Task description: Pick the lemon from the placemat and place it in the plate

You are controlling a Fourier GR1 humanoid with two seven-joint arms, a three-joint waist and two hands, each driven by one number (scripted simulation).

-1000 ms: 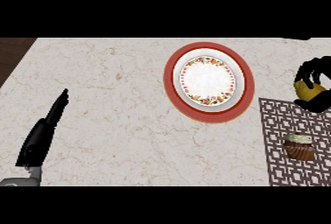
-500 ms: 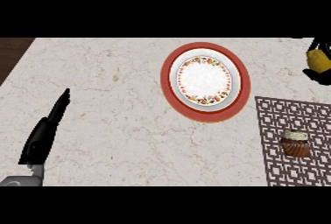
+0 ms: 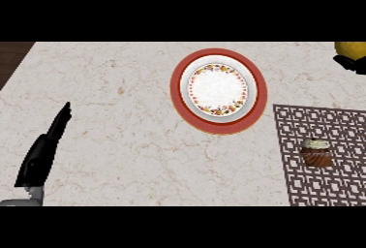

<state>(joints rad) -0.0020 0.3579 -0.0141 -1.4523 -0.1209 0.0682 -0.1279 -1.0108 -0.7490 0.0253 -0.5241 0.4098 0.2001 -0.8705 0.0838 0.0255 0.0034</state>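
**Yellow lemon held off to the plate's right**

Yellow round lemon (image 3: 350, 49) sits at the view's top right, the black right hand (image 3: 353, 64) barely showing beneath it; its fingers' state cannot be told. The red-rimmed, floral white plate (image 3: 219, 90) lies well apart. Releasing too soon would land it on the marble counter (image 3: 114, 126). The left hand (image 3: 44, 152) rests, fingers straight.

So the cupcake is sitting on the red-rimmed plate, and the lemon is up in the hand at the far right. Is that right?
Not quite. The cupcake sits on the brown lattice placemat, not on the red-rimmed plate, which holds nothing. The head view shows this. The rest stands: the lemon is up at the far right edge, in the right hand.
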